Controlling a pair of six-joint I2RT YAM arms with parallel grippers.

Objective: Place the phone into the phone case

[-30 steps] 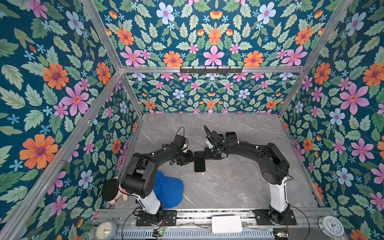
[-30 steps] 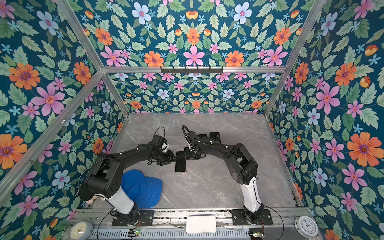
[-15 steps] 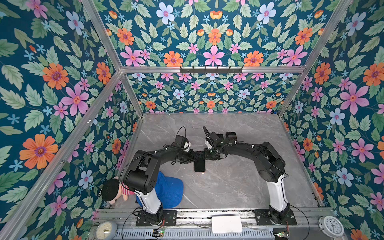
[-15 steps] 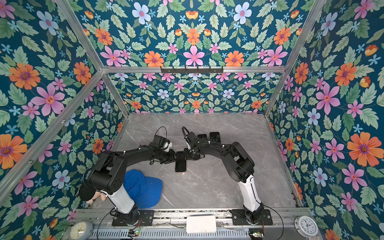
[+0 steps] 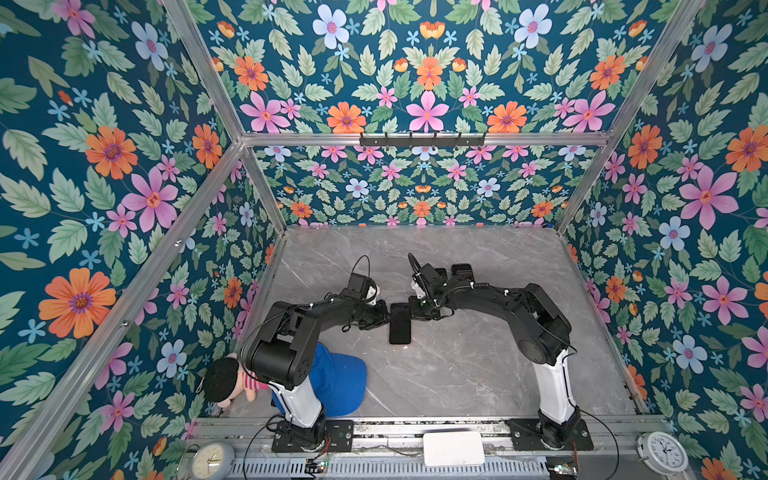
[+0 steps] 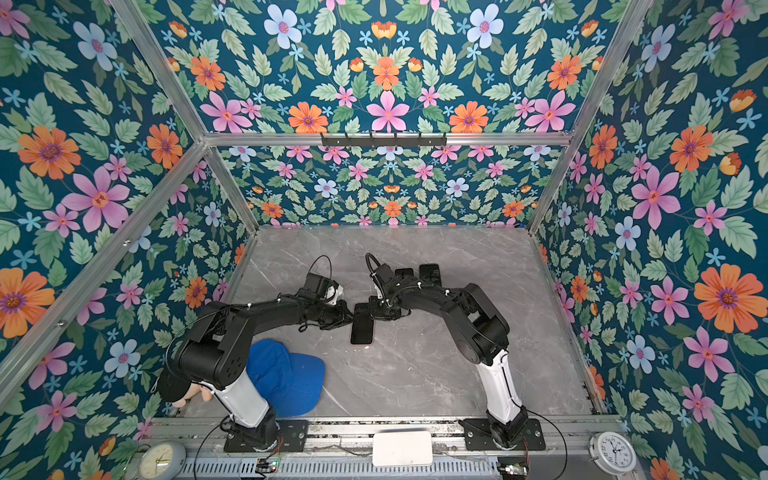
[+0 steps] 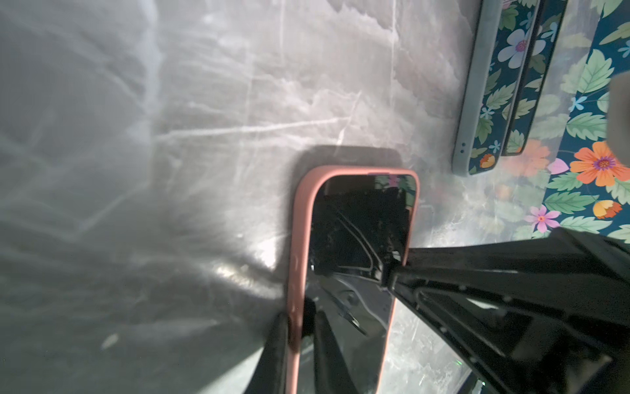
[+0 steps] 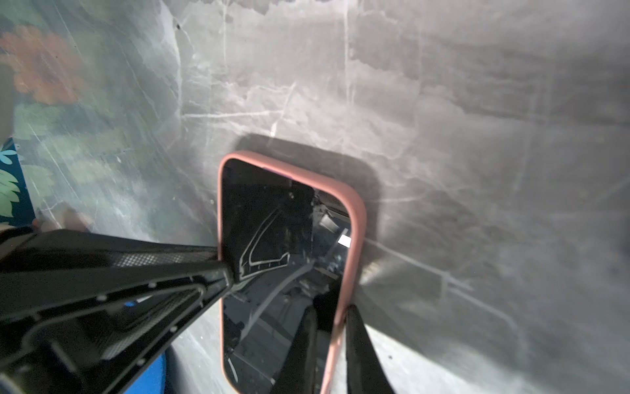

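Observation:
The phone (image 5: 400,326) (image 6: 362,330), black screen up, lies in the pink phone case (image 7: 300,238) (image 8: 357,221) at the middle of the grey table in both top views. My left gripper (image 7: 301,329) (image 5: 384,319) is shut on the case's left long edge, with one finger on the screen and one outside the rim. At the opposite long edge my right gripper (image 8: 332,324) (image 5: 412,312) pinches the rim the same way. The phone's screen (image 7: 358,238) (image 8: 269,211) reflects both arms. The near end of the phone and case is cut off in both wrist views.
A blue cap (image 5: 340,384) and a doll (image 5: 226,380) lie by the left arm's base. Two dark flat devices (image 5: 461,271) rest behind the right arm; the left wrist view shows a grey-rimmed one (image 7: 477,88). Flowered walls close in three sides.
Both grippers' jaws have closed onto the case's long edges. The left gripper has shifted slightly right toward the phone. The phone stays in place.

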